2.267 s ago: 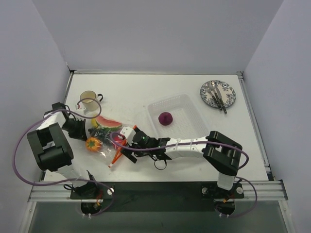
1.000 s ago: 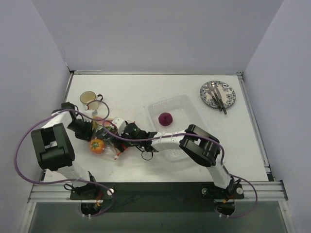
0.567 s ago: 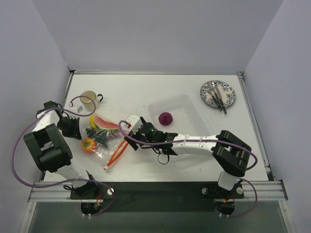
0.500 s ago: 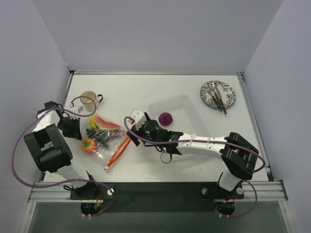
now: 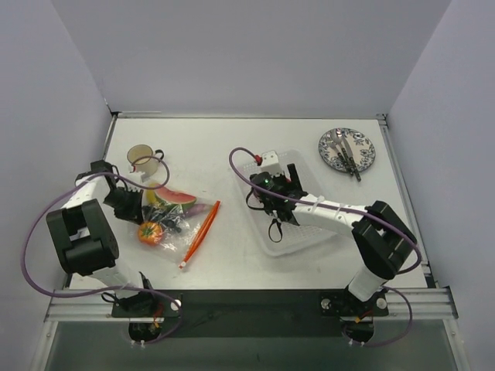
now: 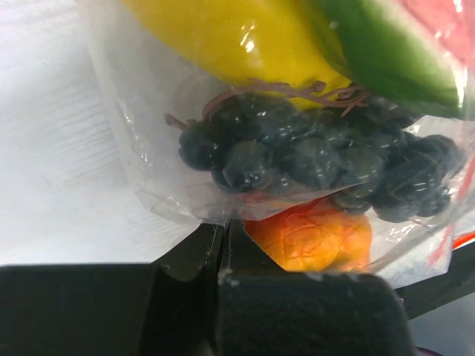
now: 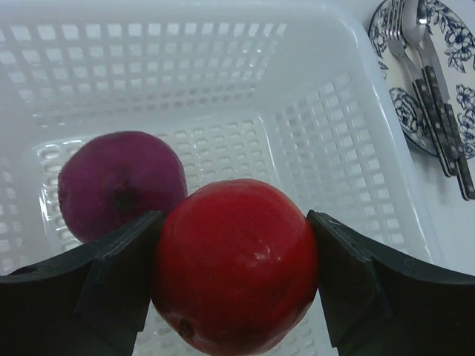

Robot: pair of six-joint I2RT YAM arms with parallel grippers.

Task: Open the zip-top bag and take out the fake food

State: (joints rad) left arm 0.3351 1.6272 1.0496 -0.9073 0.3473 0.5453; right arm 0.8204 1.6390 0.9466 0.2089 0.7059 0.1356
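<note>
The zip-top bag [image 5: 176, 228] lies at the left of the table, its red-orange zip strip [image 5: 201, 232] toward the middle. Inside it are a watermelon slice [image 5: 175, 198], a yellow fruit [image 6: 237, 37], dark grapes [image 6: 319, 159] and an orange fruit [image 5: 149, 232]. My left gripper [image 5: 130, 205] is shut on the bag's clear far edge [image 6: 189, 208]. My right gripper [image 5: 272, 188] is over the white tray [image 5: 309, 174], shut on a red fruit [image 7: 236, 259] and holding it above the tray floor. A purple fruit [image 7: 122, 182] lies in the tray [image 7: 223, 44] just left of it.
A cream cup [image 5: 141, 157] stands behind the bag at the back left. A patterned plate with cutlery [image 5: 346, 149] sits at the back right, also in the right wrist view [image 7: 438, 89]. Walls enclose the table on three sides.
My right gripper has moved from the bag's mouth to the right, over the tray, carrying the red fruit. My left gripper stays at the bag's edge; the bag has shifted slightly.
</note>
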